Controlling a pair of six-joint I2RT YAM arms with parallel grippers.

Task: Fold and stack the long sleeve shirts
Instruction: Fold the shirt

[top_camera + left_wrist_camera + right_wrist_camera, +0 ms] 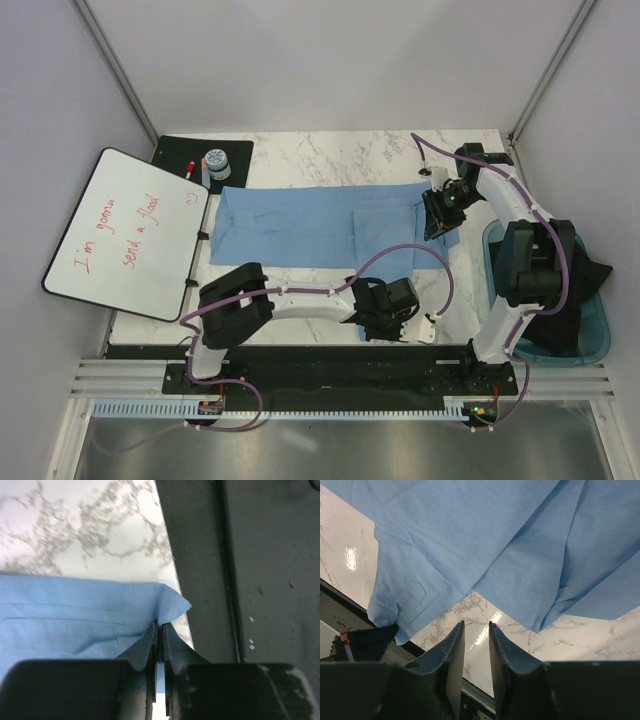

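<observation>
A light-blue long sleeve shirt (290, 225) lies spread flat across the middle of the marble desk (330, 155), with one part folded over its right half. The left tool (160, 627) is clenched on a corner of the cloth, close to the desk's near edge. The right tool (476, 630) sits at the shirt's right end, its fingers a narrow gap apart and grasping nothing. A whiteboard (125, 235) lies at the left and a teal bin (600, 330) stands at the right.
</observation>
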